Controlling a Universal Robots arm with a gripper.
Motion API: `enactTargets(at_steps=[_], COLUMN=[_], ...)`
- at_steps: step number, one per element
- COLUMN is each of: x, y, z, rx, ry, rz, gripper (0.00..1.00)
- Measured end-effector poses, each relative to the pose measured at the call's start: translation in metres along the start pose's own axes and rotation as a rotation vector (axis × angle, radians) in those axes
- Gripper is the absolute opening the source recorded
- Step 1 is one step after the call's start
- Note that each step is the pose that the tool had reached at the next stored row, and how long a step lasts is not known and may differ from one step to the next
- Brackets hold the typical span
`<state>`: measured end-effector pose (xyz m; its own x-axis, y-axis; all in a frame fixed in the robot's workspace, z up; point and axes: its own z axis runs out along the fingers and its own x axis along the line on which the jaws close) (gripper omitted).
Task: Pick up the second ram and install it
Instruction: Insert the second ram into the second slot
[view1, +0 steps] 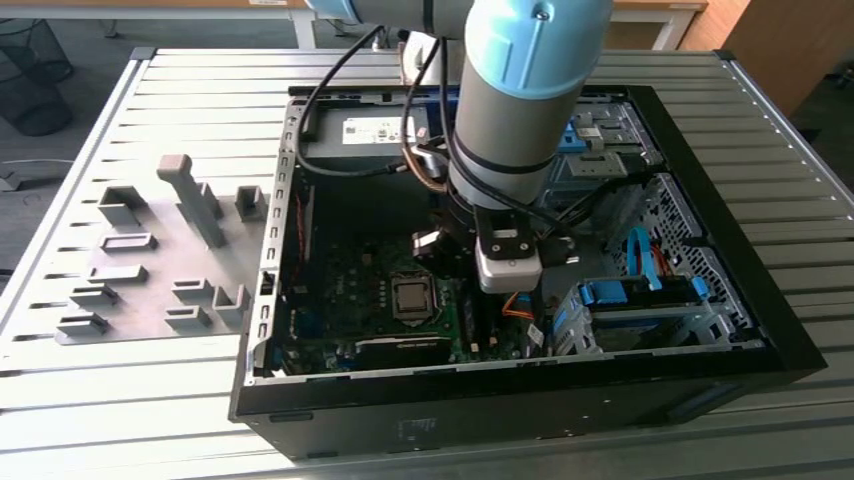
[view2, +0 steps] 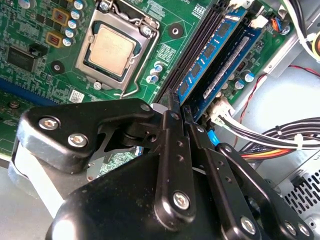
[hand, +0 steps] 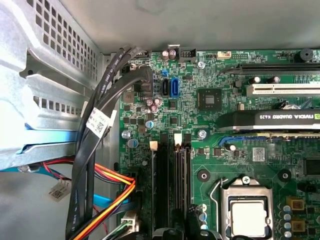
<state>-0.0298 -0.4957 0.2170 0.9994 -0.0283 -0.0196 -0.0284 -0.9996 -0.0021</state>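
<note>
On the slatted metal surface lies an open computer case, with gray holder blocks close beside it toward the exterior view's left. The arm reaches down into the case over the green motherboard, near the processor socket. In the second wrist view a blue memory module stands upright in its slot among the black memory slots; whether this is the second ram or one seated beforehand cannot be told from these views. The claw sits at the near end of that module, its two dark fingers drawn close together with only a thin gap; whether they pinch a board edge between them I cannot tell. Orange and black cables run just beside the slots.

A memory stick of this kind is probably light, stiff and thin, yet fragile: its chips and contact edge dislike pressure. It is best taken by its long bare edges near the middle, kept upright and square to the slot.
</note>
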Motion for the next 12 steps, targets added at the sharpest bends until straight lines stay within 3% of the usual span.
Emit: enactTargets(at_steps=[12], x=[0.0008], y=[0.0000], z=[0.0025], rx=[0.0000], ry=[0.0000], rz=[0.001], gripper=[0.14])
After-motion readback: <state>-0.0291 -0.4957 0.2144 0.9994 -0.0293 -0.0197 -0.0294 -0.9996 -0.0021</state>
